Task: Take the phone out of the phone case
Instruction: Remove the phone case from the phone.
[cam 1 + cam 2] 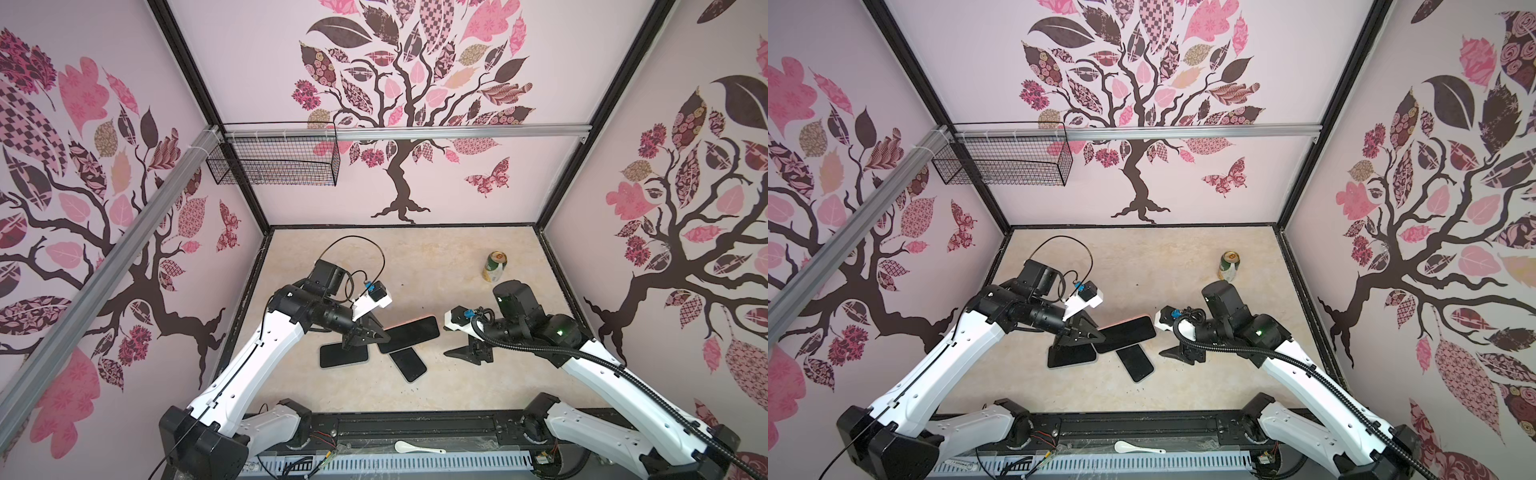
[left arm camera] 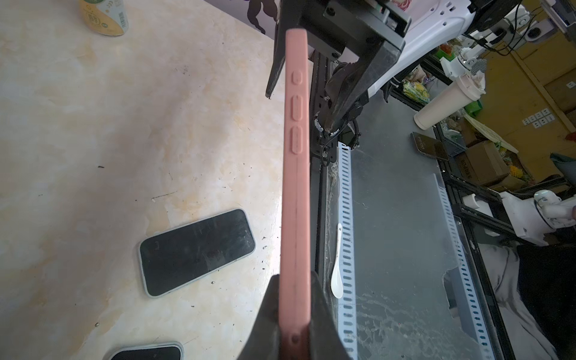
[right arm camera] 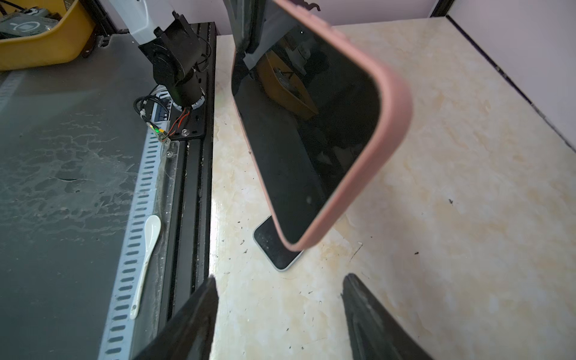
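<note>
The phone [image 3: 305,124], seated in its pink phone case [image 3: 389,124], hangs above the table [image 1: 457,386] with its free end towards the right pincer [image 3: 277,280], whose jaws stand apart and empty just short of it. From there its long axis runs straight across to the left pincer [image 1: 376,334], which is clamped on the case's other end, so the right arm looks best placed to work that free end. Two loose phones [image 1: 409,363] lie flat beneath, and a can [image 1: 494,266] stands well beyond.
</note>
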### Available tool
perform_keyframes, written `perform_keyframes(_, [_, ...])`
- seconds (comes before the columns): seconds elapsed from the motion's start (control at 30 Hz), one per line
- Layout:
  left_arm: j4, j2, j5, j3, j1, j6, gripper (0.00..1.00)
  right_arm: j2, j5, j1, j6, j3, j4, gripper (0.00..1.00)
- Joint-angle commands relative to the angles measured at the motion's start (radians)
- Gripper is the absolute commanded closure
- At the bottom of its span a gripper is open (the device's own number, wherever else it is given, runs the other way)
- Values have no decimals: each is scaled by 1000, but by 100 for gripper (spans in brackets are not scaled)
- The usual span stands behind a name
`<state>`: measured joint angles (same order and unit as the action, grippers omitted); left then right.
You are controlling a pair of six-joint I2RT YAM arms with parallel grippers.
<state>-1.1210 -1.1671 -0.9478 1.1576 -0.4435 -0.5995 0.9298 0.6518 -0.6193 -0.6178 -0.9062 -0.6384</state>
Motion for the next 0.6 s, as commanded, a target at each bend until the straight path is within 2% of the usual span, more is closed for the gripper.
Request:
perform_keyframes(0.0, [-18,20,-48,51,0,-54,100,16,67,2,-54,-11,35,39])
perform_keyframes(0.1, [-31,12,-52,54,0,-64,100,43,128,1,-119,-23,11,39])
perform_keyframes(0.23, [-69,-3,-64,66,0,-90,100,66,173,1,-141,-32,4,41])
perform_keyframes(0.43, [-77,-15,-65,74,-1,-92,100,81,211,0,-172,-39,26,53])
perform_keyframes(0.57, [-95,-24,-71,84,-5,-101,100,86,235,-2,-165,-36,40,55])
